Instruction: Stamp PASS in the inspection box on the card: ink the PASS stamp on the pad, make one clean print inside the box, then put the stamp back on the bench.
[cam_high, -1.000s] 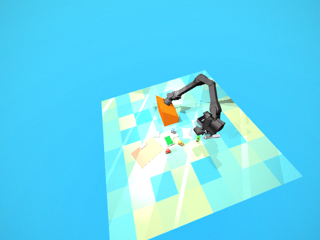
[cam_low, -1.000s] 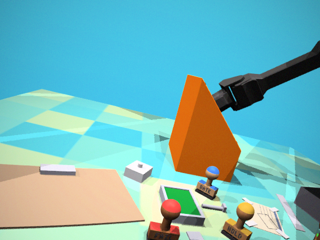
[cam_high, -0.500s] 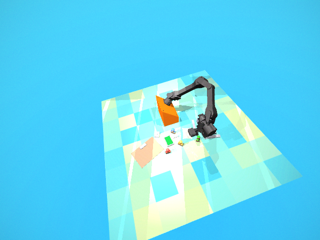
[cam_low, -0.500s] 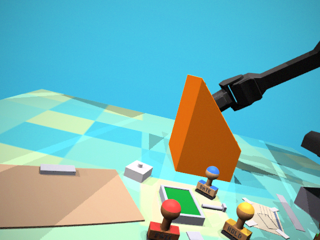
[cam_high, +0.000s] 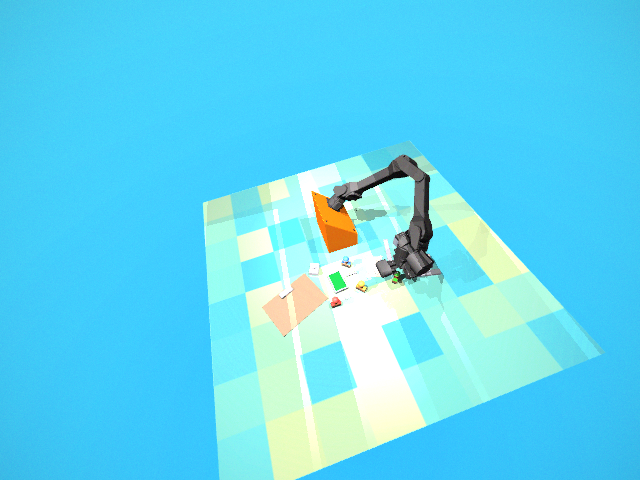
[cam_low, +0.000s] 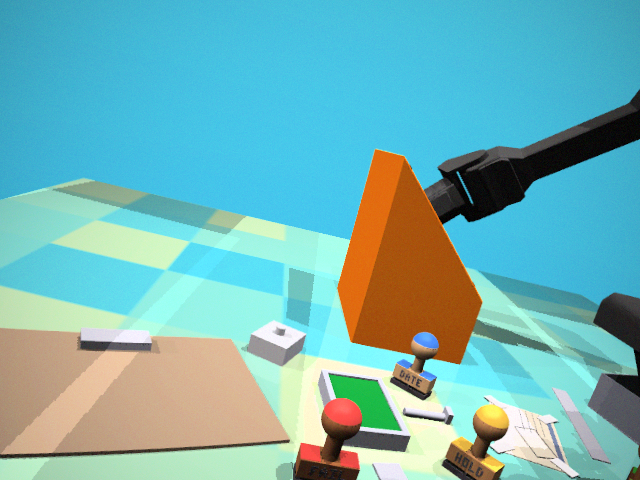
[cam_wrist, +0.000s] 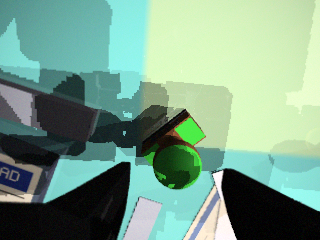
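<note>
From the top, the table (cam_high: 465, 361) (cam_low: 129, 237) (cam_wrist: 270, 50) is a patchwork of aqua and pale yellow squares crossed by bright streaks, with plain blue all around. The arm (cam_high: 421, 201) (cam_low: 578, 134) reaches from the orange block (cam_high: 338, 227) (cam_low: 413, 268) and bends down over the green stamp (cam_high: 395, 277) (cam_wrist: 177, 166) (cam_low: 634, 471), well inside the table's edges. The yellow stamp (cam_high: 361, 286) (cam_low: 490, 421) is between it and the green pad (cam_high: 337, 281) (cam_low: 367, 400).

The exterior view gives DATE on the blue stamp (cam_high: 346, 261) (cam_low: 424, 346) and HOLD on the yellow one, both upright. The red stamp (cam_high: 336, 302) (cam_low: 341, 413) partly hides the pad's near side. The green stamp is only a sliver at the lower right border. A brown board (cam_high: 294, 304) (cam_low: 129, 403) lies left of the pad, with a gap between.

In the wrist view, the end effector (cam_wrist: 176, 174) has its fingers apart, holding nothing; the green knob shows between them, with room on both sides. The stamp's lettering can't be seen. Dark shadows surround it.
</note>
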